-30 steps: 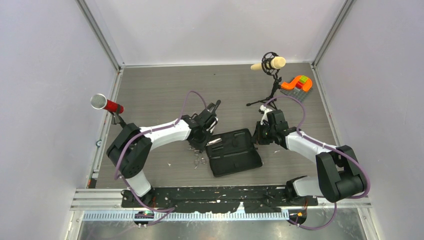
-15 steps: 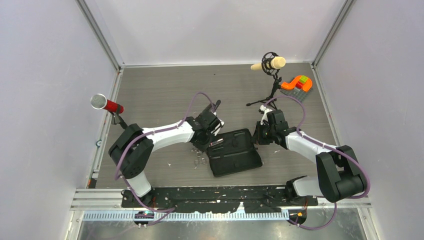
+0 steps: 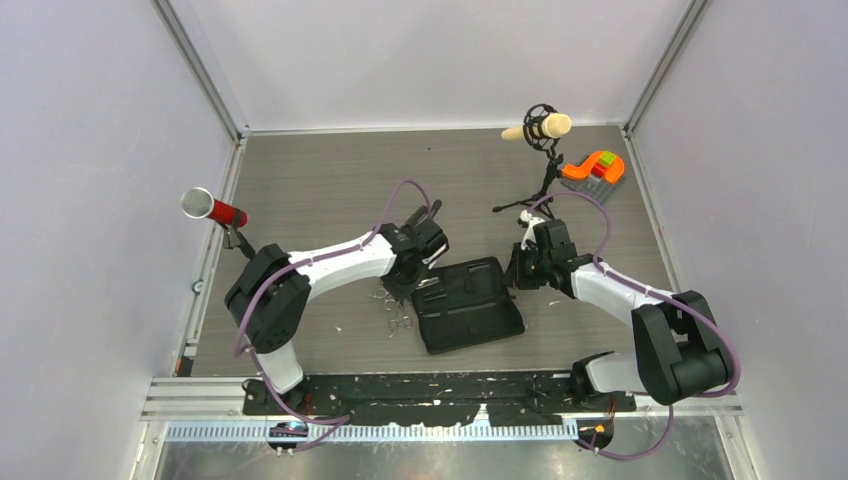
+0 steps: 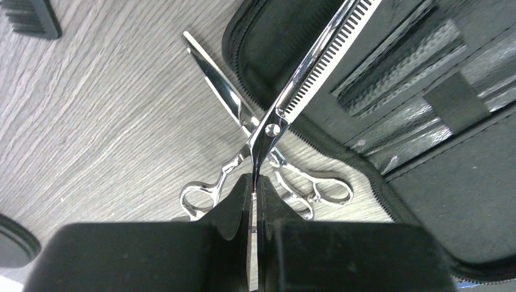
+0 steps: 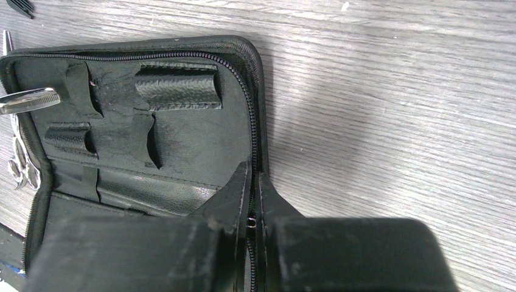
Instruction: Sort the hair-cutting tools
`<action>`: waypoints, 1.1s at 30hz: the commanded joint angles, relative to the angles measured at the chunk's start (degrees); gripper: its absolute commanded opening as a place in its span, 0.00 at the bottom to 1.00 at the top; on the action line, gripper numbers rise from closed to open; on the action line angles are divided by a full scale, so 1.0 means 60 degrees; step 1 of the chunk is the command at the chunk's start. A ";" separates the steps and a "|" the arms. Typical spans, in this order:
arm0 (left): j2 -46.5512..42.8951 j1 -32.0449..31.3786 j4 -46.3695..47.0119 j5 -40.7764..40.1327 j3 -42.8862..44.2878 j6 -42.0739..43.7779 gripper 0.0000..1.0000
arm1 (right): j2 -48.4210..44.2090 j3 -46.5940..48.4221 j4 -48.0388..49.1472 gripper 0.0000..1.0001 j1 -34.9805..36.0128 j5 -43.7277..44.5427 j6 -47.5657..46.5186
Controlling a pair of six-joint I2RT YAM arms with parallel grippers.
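Closed left fingers point(image 4: 234, 201) clamp the thinning scissors point(image 4: 304, 79) below the pivot, blades toward 1 o'clock over the case point(image 4: 462, 201); light, stiff, slick steel, probably best held at this shank; right fingers point(image 5: 231, 194) pinch the case rim.

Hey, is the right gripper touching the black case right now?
Touching. The right wrist view shows the right gripper shut on the zippered edge of the case, with the rim pinched between its fingers.

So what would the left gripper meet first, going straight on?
The left gripper, shut on toothed silver scissors, would probably first meet the plain silver metal scissors lying just ahead, before the open black fabric case; depth unclear.
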 commanded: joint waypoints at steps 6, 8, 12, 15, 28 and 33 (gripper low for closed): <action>0.0075 -0.0034 -0.1069 -0.0230 0.0790 -0.0111 0.00 | -0.0063 0.0334 0.0159 0.08 0.0059 -0.0018 -0.0113; 0.0142 -0.0073 -0.1034 -0.0229 0.0916 -0.0073 0.00 | -0.0073 0.0323 0.0159 0.08 0.0057 -0.0018 -0.0120; 0.0394 -0.0148 -0.0951 -0.0147 0.1169 0.0005 0.00 | -0.0081 0.0320 0.0173 0.07 0.0061 -0.0026 -0.0122; 0.0700 -0.0152 -0.1094 -0.0193 0.1375 0.0038 0.00 | -0.0115 0.0320 0.0181 0.07 0.0061 -0.0020 -0.0130; 0.0958 -0.0166 -0.1232 -0.0203 0.1489 -0.0023 0.00 | -0.0113 0.0305 0.0174 0.07 0.0061 -0.0033 -0.0126; 0.0981 -0.0210 -0.1001 -0.0094 0.1536 0.0045 0.00 | -0.0106 0.0298 0.0201 0.07 0.0054 -0.0083 -0.0116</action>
